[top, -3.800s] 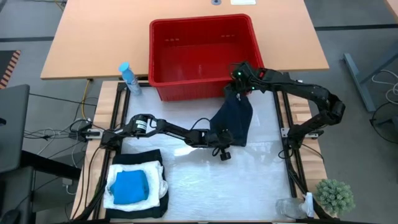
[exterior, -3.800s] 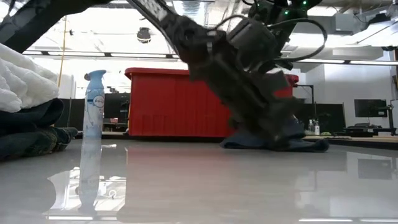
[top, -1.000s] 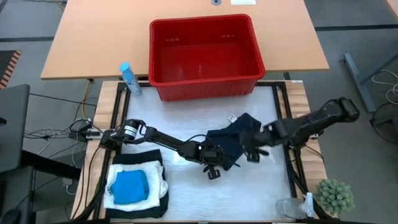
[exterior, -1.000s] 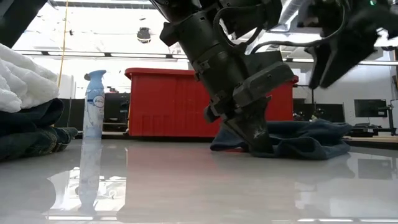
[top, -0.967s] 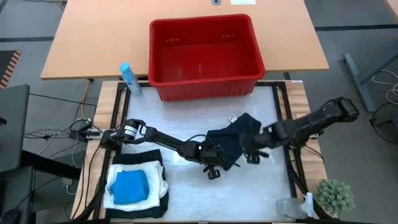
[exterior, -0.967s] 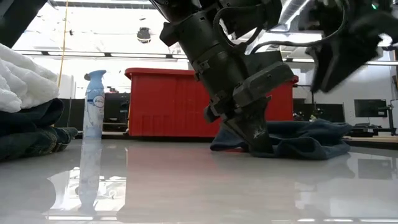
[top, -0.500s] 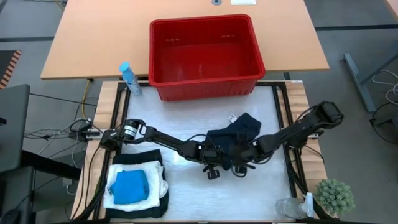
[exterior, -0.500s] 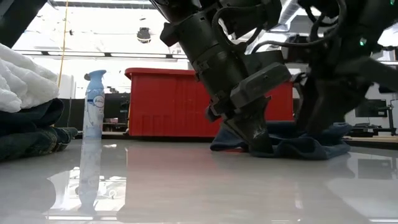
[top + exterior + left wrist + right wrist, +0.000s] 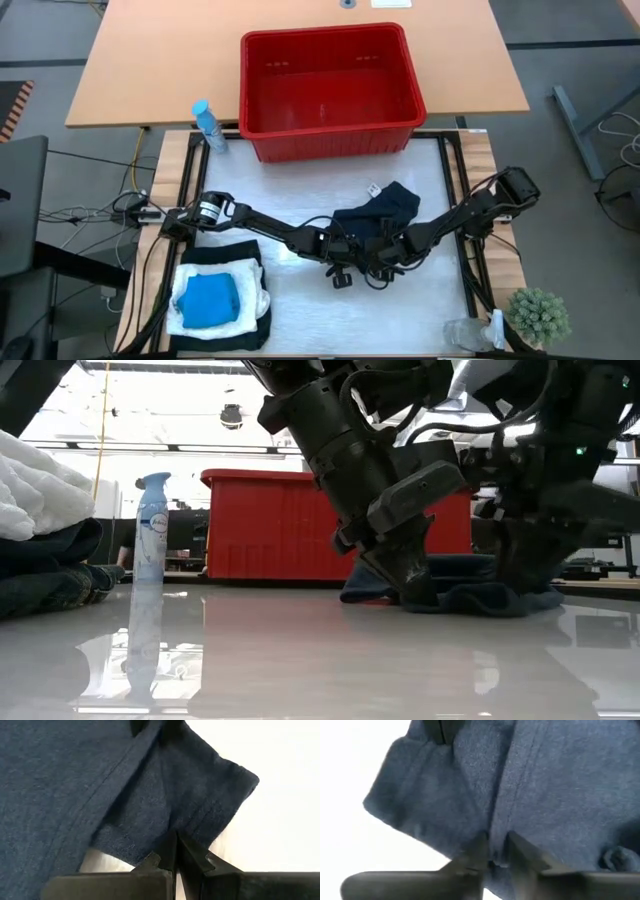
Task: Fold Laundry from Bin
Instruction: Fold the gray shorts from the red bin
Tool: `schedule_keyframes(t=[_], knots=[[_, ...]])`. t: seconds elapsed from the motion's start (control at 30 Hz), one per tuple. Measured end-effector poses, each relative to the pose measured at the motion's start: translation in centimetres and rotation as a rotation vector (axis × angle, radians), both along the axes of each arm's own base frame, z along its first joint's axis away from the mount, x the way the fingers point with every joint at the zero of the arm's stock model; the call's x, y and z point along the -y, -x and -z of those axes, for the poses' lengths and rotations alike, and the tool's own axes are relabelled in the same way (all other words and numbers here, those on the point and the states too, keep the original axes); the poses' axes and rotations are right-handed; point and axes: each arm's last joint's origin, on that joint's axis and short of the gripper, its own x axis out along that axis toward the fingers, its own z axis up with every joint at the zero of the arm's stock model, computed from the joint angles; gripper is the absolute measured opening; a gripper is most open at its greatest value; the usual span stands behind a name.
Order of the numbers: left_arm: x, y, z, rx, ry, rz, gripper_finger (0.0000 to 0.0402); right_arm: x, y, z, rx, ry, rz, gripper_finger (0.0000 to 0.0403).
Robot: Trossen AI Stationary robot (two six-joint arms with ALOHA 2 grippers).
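Pinching the near hem of a dark blue garment (image 9: pixel 378 222) on the white table (image 9: pixel 300 310), the left gripper (image 9: pixel 340 262) is seen fully shut on the cloth; the right gripper (image 9: pixel 385 262), just beside it, is narrowed around a fold of the same edge — its hold looks thin. A single layer may slip from either pinch if the arms are drawn apart unevenly; bunching would follow. The garment lies crumpled in front of the empty red bin (image 9: pixel 330 85), its long axis judged to run from the grippers diagonally toward the bin.
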Motion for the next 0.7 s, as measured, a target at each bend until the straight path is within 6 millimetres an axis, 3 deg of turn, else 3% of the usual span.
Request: schedule_keyframes(t=[0.17, 0.43, 0.7], knots=[[0.0, 0.0, 0.0, 0.001, -0.003, 0.011, 0.0000, 0.1, 0.3, -1.2, 0.030, -0.037, -0.001, 0.0021], [0.0, -0.1, 0.0, 0.006, -0.004, 0.009, 0.0000, 0.8, 1.0, -3.4, 0.094, -0.086, 0.065, 0.0049], [0.0, -0.1, -0.1, 0.016, -0.001, 0.005, 0.0000, 0.7, 1.3, -5.9, 0.136, -0.259, 0.030, 0.0016]])
